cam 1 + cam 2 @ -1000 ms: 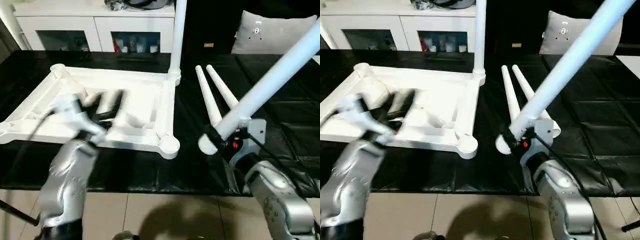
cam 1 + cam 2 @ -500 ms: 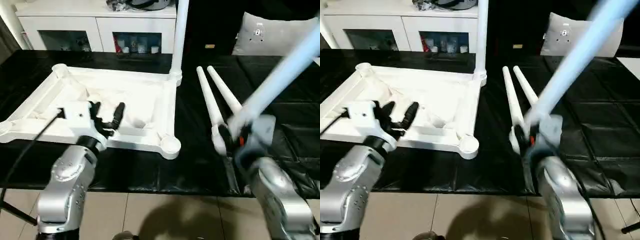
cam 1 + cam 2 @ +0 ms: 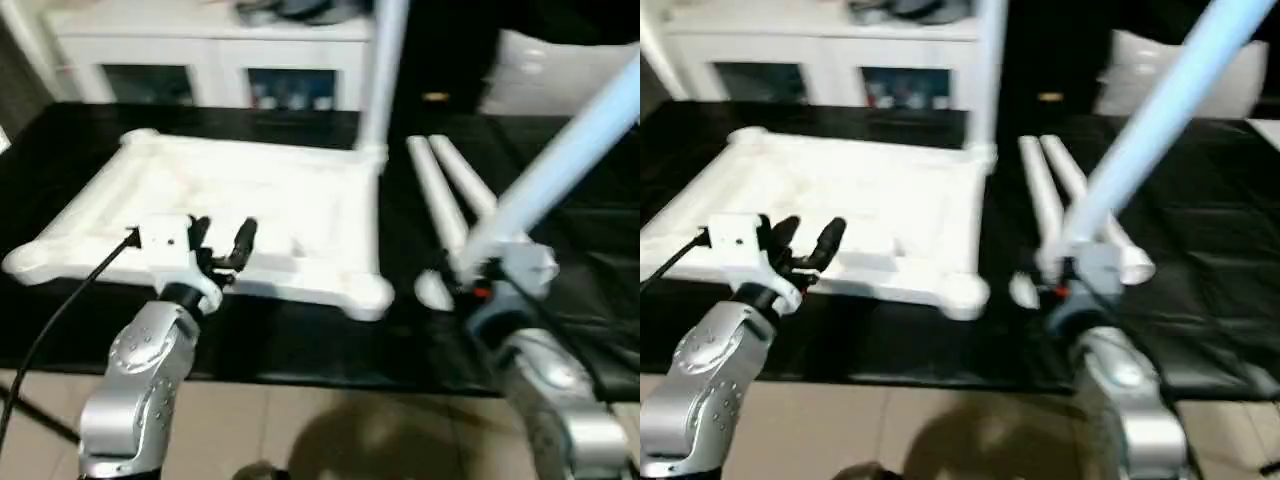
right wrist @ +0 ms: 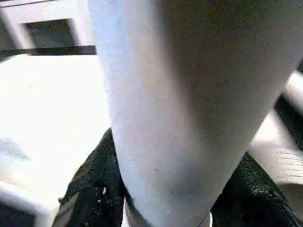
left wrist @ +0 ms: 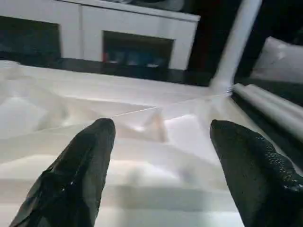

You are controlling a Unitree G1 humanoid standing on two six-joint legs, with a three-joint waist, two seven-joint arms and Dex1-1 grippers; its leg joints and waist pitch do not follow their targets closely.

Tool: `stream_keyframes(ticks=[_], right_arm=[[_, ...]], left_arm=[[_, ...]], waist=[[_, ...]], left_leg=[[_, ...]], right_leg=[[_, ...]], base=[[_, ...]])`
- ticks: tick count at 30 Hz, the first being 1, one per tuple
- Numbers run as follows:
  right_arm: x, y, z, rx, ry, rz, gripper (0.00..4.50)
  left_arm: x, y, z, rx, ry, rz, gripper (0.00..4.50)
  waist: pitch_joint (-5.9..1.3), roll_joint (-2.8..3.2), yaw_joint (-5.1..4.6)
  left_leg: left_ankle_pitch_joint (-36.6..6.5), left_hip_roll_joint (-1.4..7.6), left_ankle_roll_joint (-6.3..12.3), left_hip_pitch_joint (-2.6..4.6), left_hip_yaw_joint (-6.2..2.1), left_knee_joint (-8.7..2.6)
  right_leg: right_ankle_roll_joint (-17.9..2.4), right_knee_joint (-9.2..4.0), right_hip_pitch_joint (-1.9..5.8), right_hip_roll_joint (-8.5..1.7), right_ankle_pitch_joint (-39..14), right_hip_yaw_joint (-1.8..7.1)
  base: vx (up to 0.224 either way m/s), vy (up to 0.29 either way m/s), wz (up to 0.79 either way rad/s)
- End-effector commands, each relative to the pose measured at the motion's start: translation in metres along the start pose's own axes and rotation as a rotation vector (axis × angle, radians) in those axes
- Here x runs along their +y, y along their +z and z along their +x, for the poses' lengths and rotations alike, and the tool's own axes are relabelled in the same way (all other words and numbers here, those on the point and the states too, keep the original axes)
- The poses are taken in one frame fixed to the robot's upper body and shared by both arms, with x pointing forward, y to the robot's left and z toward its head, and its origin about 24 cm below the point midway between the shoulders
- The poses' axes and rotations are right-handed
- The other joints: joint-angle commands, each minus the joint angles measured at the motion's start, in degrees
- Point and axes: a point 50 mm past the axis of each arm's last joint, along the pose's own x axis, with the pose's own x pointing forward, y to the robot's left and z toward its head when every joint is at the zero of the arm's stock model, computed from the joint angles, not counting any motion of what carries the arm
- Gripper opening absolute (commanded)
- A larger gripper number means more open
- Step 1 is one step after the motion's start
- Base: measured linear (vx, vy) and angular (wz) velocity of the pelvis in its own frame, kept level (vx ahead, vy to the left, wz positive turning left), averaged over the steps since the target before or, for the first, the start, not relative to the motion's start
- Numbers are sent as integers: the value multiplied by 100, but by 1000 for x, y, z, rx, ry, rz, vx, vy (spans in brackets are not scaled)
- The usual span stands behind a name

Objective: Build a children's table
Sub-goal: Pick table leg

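No readable brands or writing anywhere; the stuff behind the cabinet (image 3: 200,60) glass is just colored blur. The table top (image 3: 250,200) lies upside down on the black mat (image 3: 300,330), toward the mat's left side, ribs facing up but washed out so the pattern is hard to follow. One leg (image 3: 385,70) stands upright in its far right corner socket, top cut off by the frame. Two spare legs (image 3: 440,200) lie side by side on the mat just right of the top. The left gripper (image 3: 220,240) hangs spread open and empty over the top's near edge. The right gripper (image 3: 470,283) is clamped on the thin end of a fourth leg (image 3: 570,150), which slants up and off to the right, far end out of frame. A grey cushion (image 3: 540,65) sits at the back right, partly hidden behind that leg.
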Motion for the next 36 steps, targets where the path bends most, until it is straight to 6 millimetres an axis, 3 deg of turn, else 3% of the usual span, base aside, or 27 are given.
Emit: stream_keyframes(ticks=[1, 2, 3, 4, 7, 8, 9, 11, 12, 13, 14, 15, 16, 17, 18, 19, 21, 22, 23, 24, 26, 31, 32, 33, 34, 35, 36], right_arm=[[-3, 3, -4, -8, -7, 9, 190], [-3, 3, -4, -5, -8, 8, 190], [-3, 3, -4, -4, -8, 8, 190], [-3, 2, -4, 0, -7, 9, 190], [-2, 1, -5, 3, -1, 10, 190], [-2, 1, -5, 4, 2, 9, 190], [-2, 1, -5, 5, 6, 8, 190], [-2, 0, -5, 6, 7, 7, 190], [-3, 0, -6, 8, 7, 5, 190], [-4, -1, -6, 11, 7, 1, 190], [-4, -1, -6, 14, 10, -3, 190], [-4, -2, -6, 17, 13, -8, 190], [-4, -2, -6, 19, 18, -7, 190], [-3, -2, -5, 22, 28, -4, 190], [-2, -2, -4, 25, 41, -2, 190], [-1, -3, -4, 28, 51, -3, 190], [3, -6, -3, 46, 87, -23, 190], [4, -7, -3, 49, 93, -30, 190], [4, -7, -3, 50, 93, -27, 190], [3, -7, -3, 48, 89, -17, 190], [3, -7, -3, 44, 88, -3, 190], [7, -4, -3, 33, 133, -50, 190], [8, -4, -3, 33, 142, -53, 190], [10, -4, -2, 35, 161, -61, 190], [11, -4, -2, 35, 170, -64, 190], [11, -5, -2, 35, 173, -65, 190], [10, -5, -2, 29, 163, -59, 190]], left_arm=[[-3, -1, -1, 7, -5, 6, 360], [-3, -1, -1, 6, -6, 10, 360], [-3, -1, -1, 5, -7, 14, 360], [-4, 0, -1, 4, -12, 40, 360], [-5, 0, 0, 10, -9, 58, 360], [-5, -1, 0, 12, -8, 58, 360], [-5, -1, 0, 13, -9, 56, 360], [-5, -2, 0, 16, -8, 49, 360], [-4, -3, 1, 29, 3, 29, 360], [-3, -3, 1, 29, 18, 35, 360], [-2, -3, 1, 29, 23, 38, 360], [-2, -3, 1, 28, 28, 46, 360], [-2, -3, 1, 28, 29, 59, 360], [-2, -3, 0, 27, 29, 65, 360], [-2, -3, -1, 24, 31, 70, 360], [-2, -2, -1, 19, 36, 74, 360], [-2, -3, -3, 25, 43, 90, 360], [-3, -4, -3, 31, 33, 92, 360], [-4, -4, -4, 34, 20, 103, 360], [-5, -4, -5, 30, 8, 104, 360], [-6, -2, -7, 11, -10, 89, 360], [-6, 1, -8, -14, -19, 73, 360], [-6, 1, -8, -13, -19, 76, 360], [-6, 0, -8, -12, -25, 80, 360], [-6, 0, -8, -11, -28, 82, 360], [-7, 0, -8, -10, -30, 84, 360], [-6, -1, -8, -5, -39, 92, 360]], waist=[[-256, 112, -162], [-250, 102, -171], [-226, 52, -199], [-202, 13, -221], [-145, 22, -334], [-140, 29, -359], [-106, 118, -394], [-87, 173, -436], [-84, 218, -339], [-63, 159, -311], [-60, 167, -168], [-242, -68, -214], [-277, -281, -138], [-244, -288, -19], [-216, -342, 63], [-281, -280, 121], [-238, -178, 183], [-263, -125, 107], [-246, -95, 82], [-222, -101, 78], [-221, -70, 59], [-263, -49, 28], [-229, -58, 19], [-220, -79, 21], [-122, -26, 8], [-95, -18, -9], [-118, 67, -148]], left_leg=[[-1970, 581, 12, 274, -253, -946], [-2358, 569, -304, 255, -262, -991], [-3211, 529, -906, 250, -296, -1034], [-3840, 486, -1259, 303, -346, -979], [-4431, 477, -1399, 364, -472, -928], [-4524, 499, -1458, 360, -515, -960], [-4870, 585, -1624, 400, -605, -1089], [-5312, 969, -1586, 320, -745, -1445], [-5377, 1264, -1330, 161, -707, -1751], [-5275, 1330, -1077, 115, -662, -1803], [-5074, 1267, -724, 87, -465, -1736], [-4044, 984, -513, 389, -465, -1253], [-1885, 144, -257, 219, -156, 44], [-626, 109, -64, 9, -343, 207], [285, 72, -62, -180, -452, 182], [327, 172, -154, -189, -486, 35], [-332, 358, -300, 54, -461, -404], [-621, 454, -423, 64, -474, -483], [-767, 463, -469, 28, -486, -536], [-1251, 473, -527, 75, -481, -553], [-1510, 519, -584, 98, -511, -597], [-1602, 617, -534, 183, -531, -703], [-1720, 353, -72, -233, -748, -845], [-2236, 308, 100, -9, -736, -693], [-2313, 291, 105, -85, -693, -570], [-2379, 294, 44, -53, -654, -488], [-2686, 459, -249, 440, -579, -419]], right_leg=[[-437, -19, 1, 117, -723, -150], [-374, -29, 23, 85, -675, -129], [-233, -143, 37, -12, -865, -49], [-96, -300, 18, -140, -1456, 54], [87, -473, 42, -180, -2479, 70], [107, -463, 88, -139, -2370, 51], [86, -428, 140, -1, -1990, -26], [54, -7, 284, 160, -1142, -179], [106, 542, 385, 208, -462, -256], [98, 673, 394, 213, -413, -261], [69, 781, 416, 156, -774, -187], [3, 292, 301, -89, -1409, 191], [-292, -713, 248, -760, -3225, 566], [16, -750, 299, -875, -3627, 701], [878, -680, 316, -619, -4051, 684], [947, -548, 385, -603, -3812, 661], [437, -407, 248, -202, -2392, 353], [189, -303, 254, -136, -2034, 309], [91, -303, 274, -130, -2050, 269], [13, -361, 219, -152, -2495, 278], [-152, -368, 221, -200, -2617, 313], [-565, -300, 321, -211, -1320, 277], [-533, -276, 677, -327, -1660, -96], [-606, -504, 612, -491, -2497, -145], [-627, -718, 809, -648, -3664, -253], [-556, -830, 859, -714, -4229, -311], [-436, -904, 619, -481, -4646, -247]], base=[[-48, 134, 6], [-48, 134, 6], [-55, 88, 3], [-53, 47, 1], [-53, 24, -3], [-52, 5, -8], [-59, -12, -9], [-66, -47, 2], [-81, -114, 14], [-85, -179, 19], [-85, -179, 19], [-22, -227, 12], [21, -237, -7], [21, -237, -7], [-1, -198, -17], [-31, -128, -9], [-38, -97, -1], [0, 0, 0], [0, 0, 0], [0, 0, 0], [0, 0, 0], [0, 0, 0], [0, 0, 0], [19, 28, 42], [53, 23, 58], [53, 23, 58], [12, 29, 47]])
